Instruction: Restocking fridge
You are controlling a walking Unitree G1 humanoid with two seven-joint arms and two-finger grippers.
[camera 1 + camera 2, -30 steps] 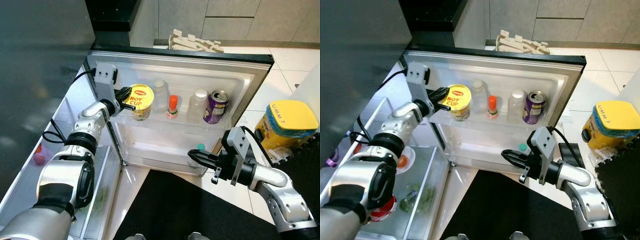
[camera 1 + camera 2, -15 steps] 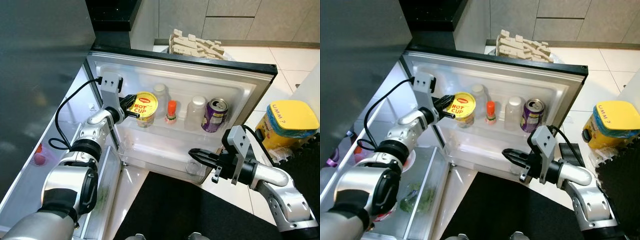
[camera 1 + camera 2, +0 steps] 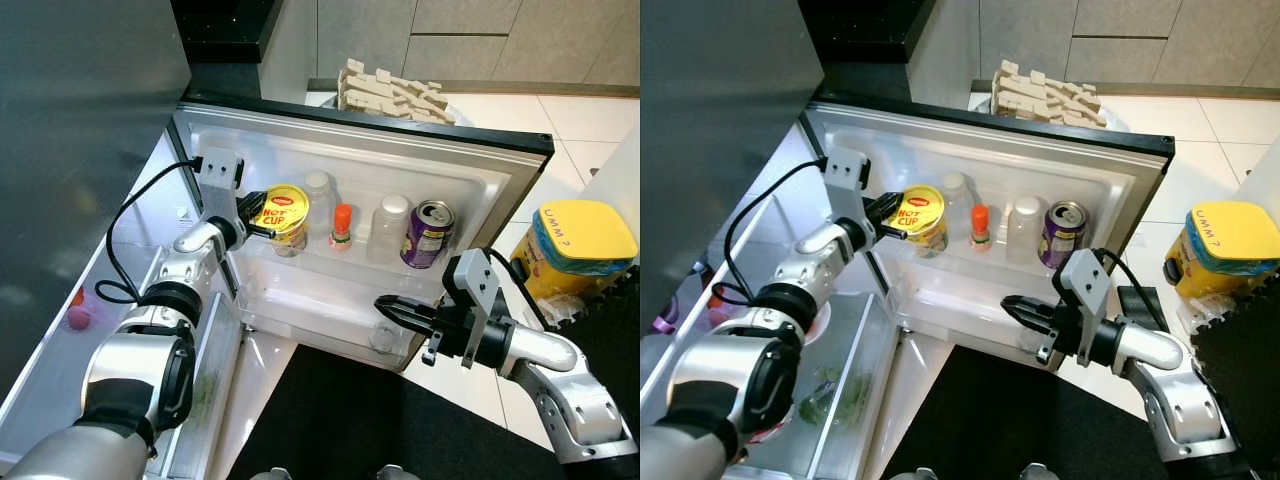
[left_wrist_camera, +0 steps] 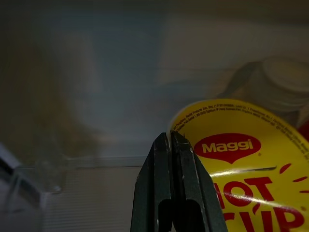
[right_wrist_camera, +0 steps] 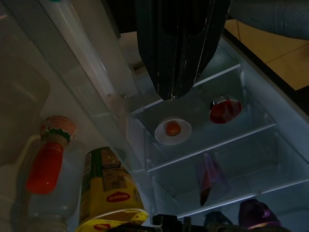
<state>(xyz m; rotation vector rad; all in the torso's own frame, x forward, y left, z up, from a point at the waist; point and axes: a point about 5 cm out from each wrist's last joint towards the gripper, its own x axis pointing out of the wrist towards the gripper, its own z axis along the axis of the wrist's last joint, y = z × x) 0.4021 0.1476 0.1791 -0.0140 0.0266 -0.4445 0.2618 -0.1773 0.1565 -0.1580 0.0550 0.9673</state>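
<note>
From the head cameras, the fridge door (image 3: 505, 175) stands swung wide open, its inner shelf rail running across the middle. On that shelf, from the hinge side outward, stand a yellow noodle cup (image 3: 283, 217), a clear bottle (image 3: 318, 200), a small red-capped bottle (image 3: 341, 226), a white-capped bottle (image 3: 389, 228) and a purple can (image 3: 426, 235), close together with little gap between them. The left gripper (image 3: 259, 214) is at the cup's rim on the hinge side, fingers pinched together on the edge of the lid. The lower door bin beneath has open room. The right gripper (image 3: 392, 308) hovers low in front of that lower bin, fingers together and holding nothing. A black mat (image 3: 340, 420) lies on the floor below, and a yellow bin (image 3: 580, 245) stands to the right, well apart from the door.

In the left wrist view, the two fingers (image 4: 175, 193) are pressed shut, their tips touching the cup's yellow lid edge; the lid bears a red logo and red lettering.

In the right wrist view, the closed fingers (image 5: 177, 53) point toward the fridge shelves, where a plate (image 5: 173, 129) sits.
</note>
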